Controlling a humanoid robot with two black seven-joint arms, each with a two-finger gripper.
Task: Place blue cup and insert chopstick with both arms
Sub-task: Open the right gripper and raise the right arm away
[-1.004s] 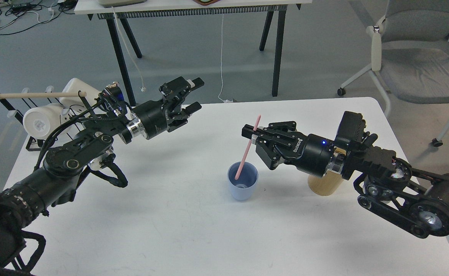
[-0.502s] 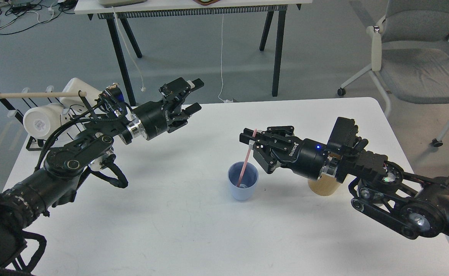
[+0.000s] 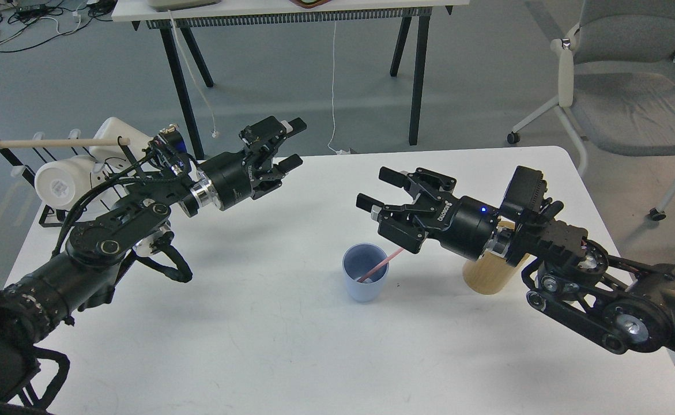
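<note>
A blue cup (image 3: 365,279) stands upright near the middle of the white table (image 3: 291,346). A pink chopstick (image 3: 381,266) lies in it, leaning on the cup's right rim with its top end sticking out to the right. My right gripper (image 3: 379,188) is open and empty, a little above and to the right of the cup. My left gripper (image 3: 295,142) is open and empty, raised over the table's far left part, well away from the cup.
A wooden cylinder holder (image 3: 490,275) stands on the table to the right of the cup, partly hidden by my right arm. A black rack with a wooden rod (image 3: 55,143) and white cups (image 3: 63,178) sits at the table's left edge. A grey chair (image 3: 625,86) stands far right.
My right gripper has opened and let go of the pink chopstick, which dropped into the cup and tipped to the right. The gripper rose slightly. The left arm has not moved.
</note>
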